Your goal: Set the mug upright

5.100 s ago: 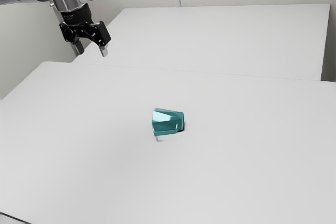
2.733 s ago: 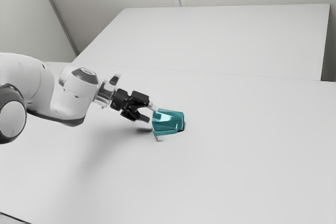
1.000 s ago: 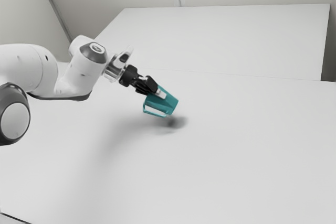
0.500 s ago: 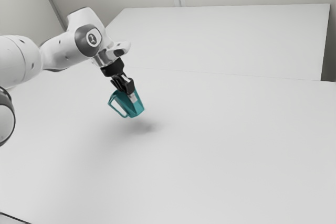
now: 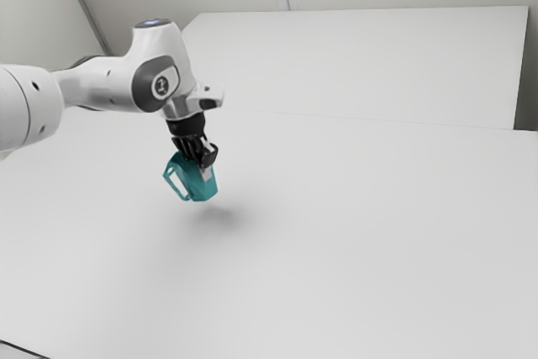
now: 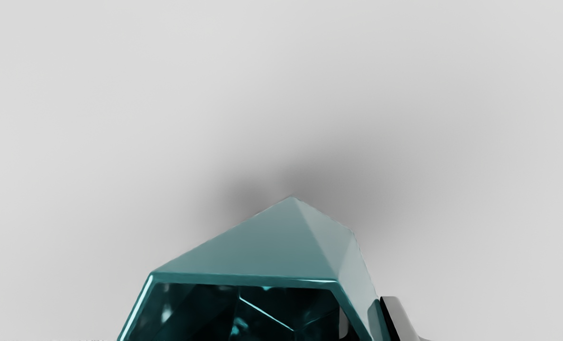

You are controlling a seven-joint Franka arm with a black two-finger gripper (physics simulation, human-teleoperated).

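Note:
My gripper [image 5: 204, 170] points down over the table, shut on the wall of the teal mug [image 5: 196, 187]. The mug hangs base down, somewhat tilted, its handle toward the exterior view's left, and its shadow lies apart below it. In the wrist view the mug [image 6: 248, 251] has its open mouth facing the camera. The gripper [image 6: 362, 317] pinches its side wall there, one finger outside and part of the other visible inside the mouth.
The white table [image 5: 361, 241] stretches around and below the mug. Behind it stands another pale surface [image 5: 353, 65], with walls farther back.
Earlier the mug lay on its side on the table; my gripper took hold and lifted it. Over the last half second the hand turned more steeply downward and the mug sank slightly, less tilted.

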